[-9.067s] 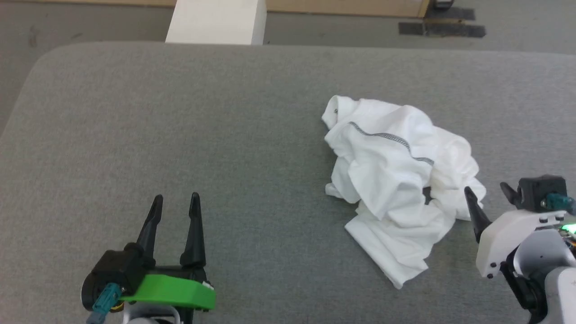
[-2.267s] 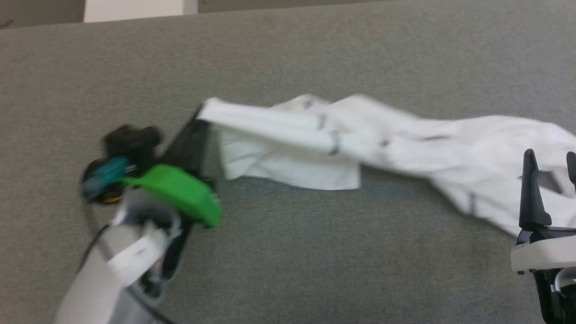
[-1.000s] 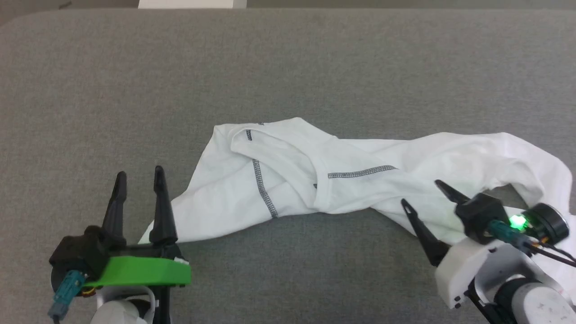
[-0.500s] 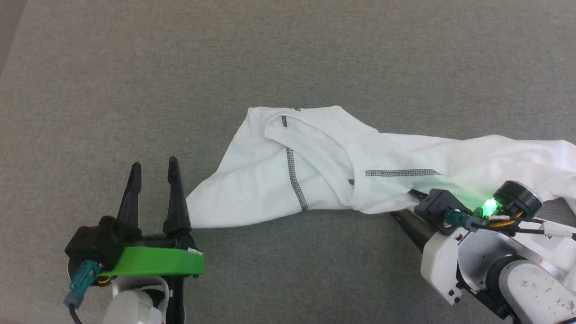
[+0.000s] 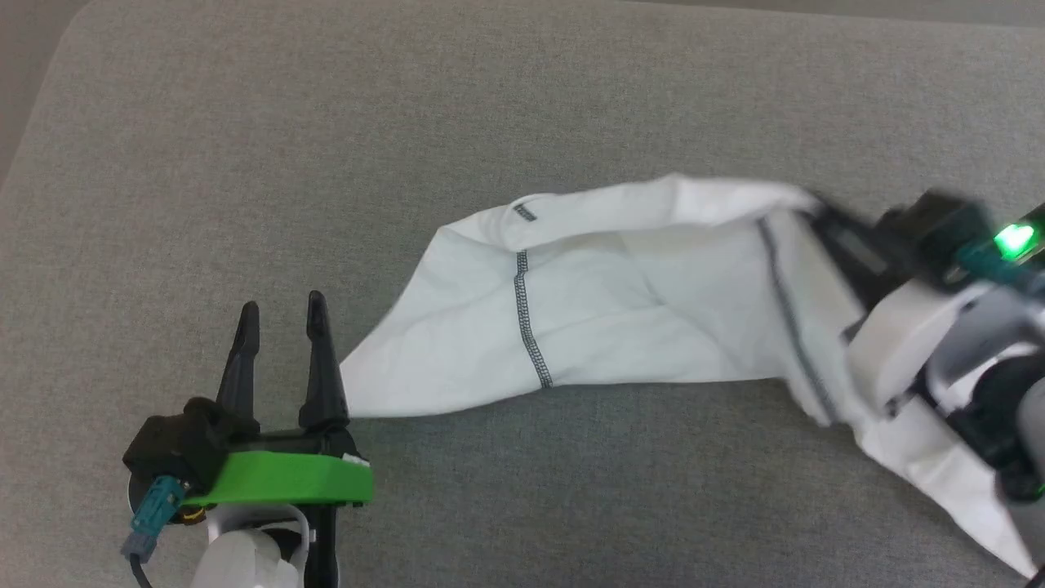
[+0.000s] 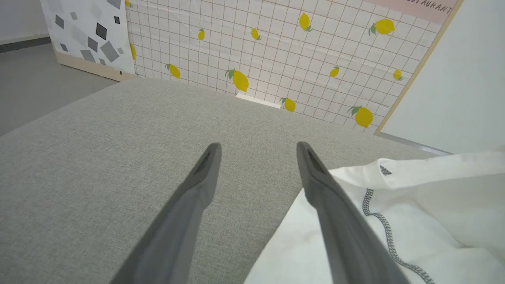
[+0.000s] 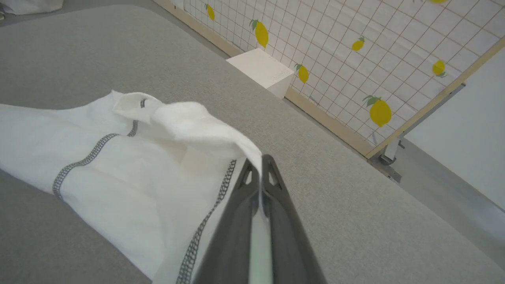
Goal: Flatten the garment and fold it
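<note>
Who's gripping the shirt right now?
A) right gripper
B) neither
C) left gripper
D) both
A: the right gripper is shut on a fold of the shirt, while the left gripper stands open near the shirt's corner with nothing in it.

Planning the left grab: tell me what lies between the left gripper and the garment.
Nothing: in the head view the garment has a corner right beside the left gripper, on the grey surface.
</note>
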Tool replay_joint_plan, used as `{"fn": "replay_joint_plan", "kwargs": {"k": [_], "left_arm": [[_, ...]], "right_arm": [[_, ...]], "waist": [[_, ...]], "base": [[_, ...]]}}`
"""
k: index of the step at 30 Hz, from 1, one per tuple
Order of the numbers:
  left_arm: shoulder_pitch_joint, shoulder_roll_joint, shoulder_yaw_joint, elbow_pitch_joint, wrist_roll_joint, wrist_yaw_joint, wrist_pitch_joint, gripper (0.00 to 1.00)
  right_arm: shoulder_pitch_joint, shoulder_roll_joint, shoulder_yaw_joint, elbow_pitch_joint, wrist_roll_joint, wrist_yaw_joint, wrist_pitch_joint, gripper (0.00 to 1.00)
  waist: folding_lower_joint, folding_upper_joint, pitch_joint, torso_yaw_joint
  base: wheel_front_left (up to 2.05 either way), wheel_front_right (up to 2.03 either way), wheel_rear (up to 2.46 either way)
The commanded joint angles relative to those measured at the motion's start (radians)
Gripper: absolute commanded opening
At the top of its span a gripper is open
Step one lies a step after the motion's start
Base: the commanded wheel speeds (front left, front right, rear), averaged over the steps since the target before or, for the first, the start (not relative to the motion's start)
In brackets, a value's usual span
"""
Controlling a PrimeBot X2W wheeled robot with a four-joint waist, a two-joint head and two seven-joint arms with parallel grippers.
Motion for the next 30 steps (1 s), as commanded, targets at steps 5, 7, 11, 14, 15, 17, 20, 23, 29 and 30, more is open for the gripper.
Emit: {"fn": "replay_joint_plan", "kwargs": {"k": [5,7,11,14,15,17,20,23,29,30], "left_arm": [[-0.02,-0.009,-0.008,0.011,0.006,-0.024,-0.005,1.0],[-0.035,-0.011,-0.015,0.02,0.006,-0.03,-0.005,1.0],[-0.059,-0.015,-0.027,0.036,0.005,-0.04,-0.005,1.0],[-0.078,-0.017,-0.04,0.046,0.005,-0.048,-0.005,1.0],[-0.085,-0.017,-0.045,0.05,0.005,-0.051,-0.005,1.0],[-0.099,-0.018,-0.057,0.061,0.005,-0.057,-0.005,1.0],[-0.119,-0.019,-0.072,0.076,0.006,-0.062,-0.005,1.0],[-0.13,-0.02,-0.084,0.086,0.001,-0.062,-0.005,1.0],[-0.132,-0.02,-0.091,0.102,0.002,-0.057,-0.005,1.0],[-0.128,-0.02,-0.088,0.105,0.005,-0.057,-0.005,1.0]], "right_arm": [[-0.184,-0.107,-0.079,0.038,-0.009,-0.002,0.062,0.0],[-0.248,-0.159,-0.092,0.085,-0.018,-0.002,0.088,0.0],[-0.353,-0.216,-0.106,0.202,-0.042,-0.002,0.116,0.0],[-0.424,-0.239,-0.113,0.313,-0.084,-0.002,0.101,0.0],[-0.44,-0.241,-0.115,0.347,-0.097,-0.002,0.09,0.0],[-0.464,-0.24,-0.115,0.425,-0.124,-0.002,0.062,0.0],[-0.477,-0.222,-0.118,0.527,-0.154,-0.002,0.02,0.0],[-0.468,-0.192,-0.129,0.604,-0.183,-0.002,-0.02,1.0],[-0.445,-0.141,-0.152,0.656,-0.166,-0.002,-0.094,1.0],[-0.439,-0.133,-0.151,0.647,-0.155,-0.002,-0.11,1.0]], "waist": [[0.0,0.0,0.048,0.022],[0.0,0.0,0.072,0.037],[0.0,0.0,0.118,0.063],[0.0,0.0,0.147,0.083],[0.0,0.0,0.154,0.09],[0.0,0.0,0.164,0.103],[0.0,0.0,0.174,0.117],[0.0,0.0,0.175,0.119],[0.0,0.0,0.138,0.095],[0.0,0.0,0.125,0.088]], "base": [[0.0,0.0,0.0],[0.0,0.0,0.0],[0.0,0.0,0.0],[0.0,0.0,0.0],[0.0,0.0,0.0],[0.0,0.0,0.0],[0.0,0.0,0.0],[0.0,0.0,0.0],[0.0,0.0,0.0],[0.0,0.0,0.0]]}}
